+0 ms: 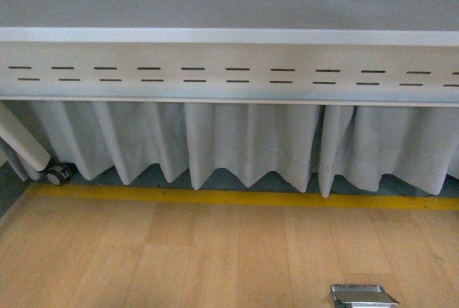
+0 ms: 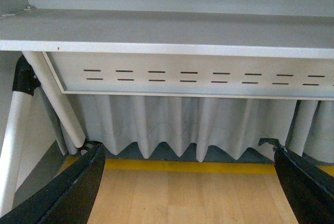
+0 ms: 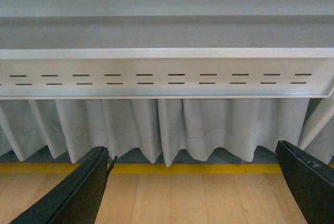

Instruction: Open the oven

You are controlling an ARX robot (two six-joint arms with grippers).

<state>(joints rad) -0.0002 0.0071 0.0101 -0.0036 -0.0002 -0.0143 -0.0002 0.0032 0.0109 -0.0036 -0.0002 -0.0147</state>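
Left gripper (image 2: 185, 145), right gripper (image 3: 193, 147) (both spread), pleated curtain (image 1: 251, 143), maybe caster (image 1: 57, 174)

metal piece (image 1: 362, 296) | cut off at bottom edge | too little visible to identify

Grey counter (image 1: 229, 35) edge runs right across the top, and beneath it a pale panel (image 1: 229, 75) with two rows of dark slots. A white pleated curtain (image 1: 251, 143) hangs below, its hem zigzagging above a yellow stripe (image 1: 237, 198). Light wooden floor (image 1: 179, 258) in front. Far left, a white tubular leg (image 1: 21, 143) and a small caster (image 1: 57, 174).
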